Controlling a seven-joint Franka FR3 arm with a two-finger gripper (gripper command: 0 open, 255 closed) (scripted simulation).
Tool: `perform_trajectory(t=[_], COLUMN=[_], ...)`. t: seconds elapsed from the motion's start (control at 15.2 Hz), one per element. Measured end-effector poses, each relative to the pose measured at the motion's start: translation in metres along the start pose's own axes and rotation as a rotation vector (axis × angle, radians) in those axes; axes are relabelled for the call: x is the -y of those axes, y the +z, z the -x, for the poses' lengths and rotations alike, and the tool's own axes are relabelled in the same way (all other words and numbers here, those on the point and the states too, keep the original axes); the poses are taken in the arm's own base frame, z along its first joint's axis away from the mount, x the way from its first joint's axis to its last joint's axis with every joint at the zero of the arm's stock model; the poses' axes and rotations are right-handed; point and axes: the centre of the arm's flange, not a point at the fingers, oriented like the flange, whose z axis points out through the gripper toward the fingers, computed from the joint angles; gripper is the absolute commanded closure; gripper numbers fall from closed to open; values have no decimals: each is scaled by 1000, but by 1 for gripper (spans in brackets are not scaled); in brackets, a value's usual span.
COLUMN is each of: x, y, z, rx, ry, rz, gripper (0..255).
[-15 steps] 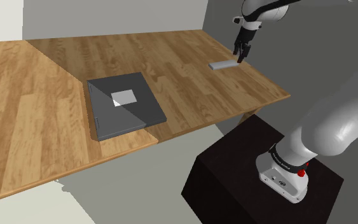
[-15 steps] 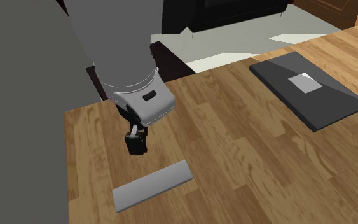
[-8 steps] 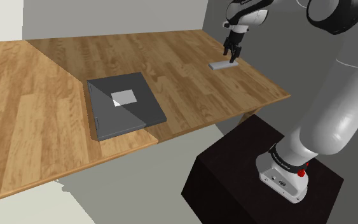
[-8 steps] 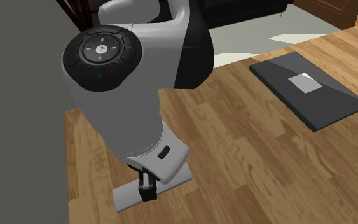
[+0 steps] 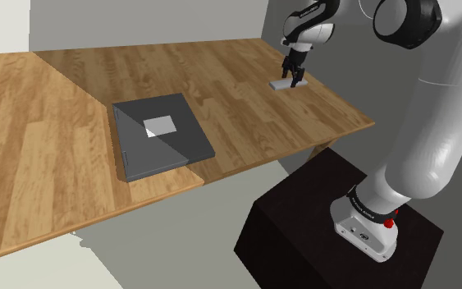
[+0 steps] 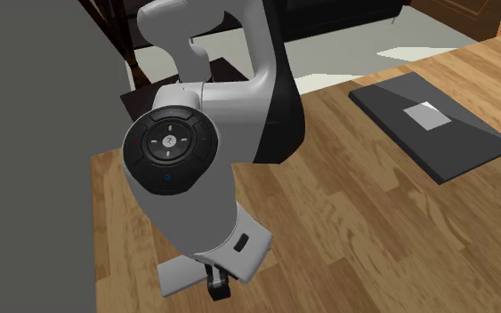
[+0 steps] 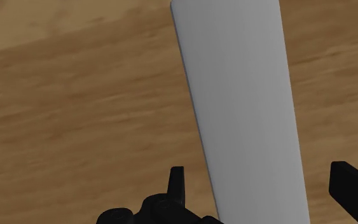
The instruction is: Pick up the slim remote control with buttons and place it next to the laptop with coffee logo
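Fingers (image 7: 177,186) are spread apart, one on each side of the remote (image 7: 244,108). No contact with it can be made out, so nothing's gripped yet. The gripper (image 5: 291,80) is set low over the strip, roughly midway along it by the look of things.

The key bit: the remote's long axis runs straight through the gap, crosswise to the line between the fingertips. A squeeze would therefore be made across the narrow width, which is probably what's wanted.

The remote is drawn as a plain pale grey slab, flat and slim, with no buttons visible. It's lying flat on the wooden table (image 5: 237,70) toward the shoulder view's upper right. That's well apart from the closed dark grey laptop (image 5: 159,139), which is marked with a pale patch on its lid.
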Motion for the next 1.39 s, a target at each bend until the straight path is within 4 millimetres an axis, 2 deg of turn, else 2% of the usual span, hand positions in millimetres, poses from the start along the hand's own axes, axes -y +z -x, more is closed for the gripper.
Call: perform_trajectory(t=[0.2,0.53,0.59,1.25,1.39], x=[0,0,0,0,0], y=[7,8,8,8,1], z=[1,1,1,1,1], rx=[0,0,0,0,0], ry=[0,0,0,-1,0], rz=[0,0,0,1,0], gripper=[0,0,255,255,255])
